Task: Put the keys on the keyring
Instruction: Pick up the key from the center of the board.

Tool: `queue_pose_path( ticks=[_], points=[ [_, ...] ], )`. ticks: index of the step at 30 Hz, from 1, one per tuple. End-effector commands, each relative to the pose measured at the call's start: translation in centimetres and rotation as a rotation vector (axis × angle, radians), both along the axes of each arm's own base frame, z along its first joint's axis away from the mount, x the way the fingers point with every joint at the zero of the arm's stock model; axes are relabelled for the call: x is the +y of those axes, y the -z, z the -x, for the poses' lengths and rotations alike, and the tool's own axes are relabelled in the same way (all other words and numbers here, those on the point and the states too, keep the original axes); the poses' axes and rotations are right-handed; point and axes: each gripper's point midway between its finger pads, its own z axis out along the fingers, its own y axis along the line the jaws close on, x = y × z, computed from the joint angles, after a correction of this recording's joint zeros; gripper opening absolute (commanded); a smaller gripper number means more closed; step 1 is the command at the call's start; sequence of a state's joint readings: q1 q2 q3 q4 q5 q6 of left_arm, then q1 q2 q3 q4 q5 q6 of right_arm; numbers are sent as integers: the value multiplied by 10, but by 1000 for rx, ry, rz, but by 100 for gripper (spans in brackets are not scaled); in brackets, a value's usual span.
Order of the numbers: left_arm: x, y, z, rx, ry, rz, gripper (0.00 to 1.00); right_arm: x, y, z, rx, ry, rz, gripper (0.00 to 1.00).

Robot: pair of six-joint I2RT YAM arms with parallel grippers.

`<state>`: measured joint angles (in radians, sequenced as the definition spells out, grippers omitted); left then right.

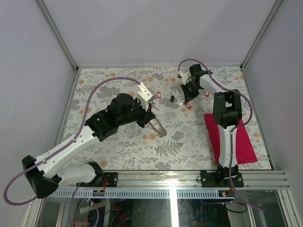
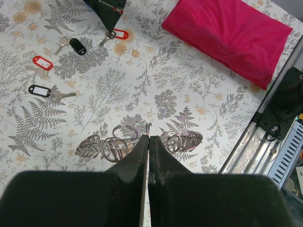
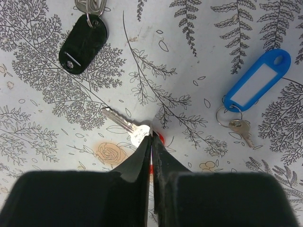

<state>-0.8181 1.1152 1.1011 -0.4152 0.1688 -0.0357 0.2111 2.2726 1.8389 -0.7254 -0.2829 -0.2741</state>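
My left gripper (image 2: 148,138) is shut on the keyring (image 2: 113,145), a floppy chain of metal rings that sags to both sides of the fingertips well above the table; in the top view it trails from the left gripper (image 1: 150,109) as the keyring (image 1: 159,127). My right gripper (image 3: 152,138) is down on the table, shut on the thin split ring of a red-tagged key (image 3: 129,126), whose red tag is mostly hidden under the fingers. A black-tagged key (image 3: 84,42) lies to its upper left and a blue-tagged key (image 3: 258,80) to its right.
More tagged keys lie between the arms: a red one (image 2: 42,62), a black one (image 2: 39,90) and another black one (image 2: 78,46). A folded red cloth (image 1: 232,137) lies beside the right arm's base. A metal rail (image 1: 170,179) runs along the near table edge.
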Motion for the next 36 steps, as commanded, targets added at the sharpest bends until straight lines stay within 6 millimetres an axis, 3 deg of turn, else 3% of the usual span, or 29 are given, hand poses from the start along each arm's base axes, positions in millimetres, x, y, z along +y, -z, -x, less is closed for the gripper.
queue_pose_path(
  ticks=[1, 18, 25, 29, 33, 36],
  points=[
    [-9, -32, 0, -47, 18, 80, 0, 3, -28, -7, -60, -9, -35, 3],
    [-11, -35, 0, -55, 20, 92, 0, 1, -85, -3, -220, 18, -64, 0],
    [-7, -49, -3, -110, -4, 132, 0, 5, -122, 5, -333, 47, -133, 0],
    [-3, -58, -6, -158, -20, 153, 0, 17, -155, 23, -395, 28, -233, 0],
    [-3, -62, -10, -208, -11, 138, 0, 27, -199, 53, -498, -13, -343, 0],
    [-5, -67, -12, -253, 9, 134, 0, 36, -220, 80, -579, -51, -428, 0]
  ],
)
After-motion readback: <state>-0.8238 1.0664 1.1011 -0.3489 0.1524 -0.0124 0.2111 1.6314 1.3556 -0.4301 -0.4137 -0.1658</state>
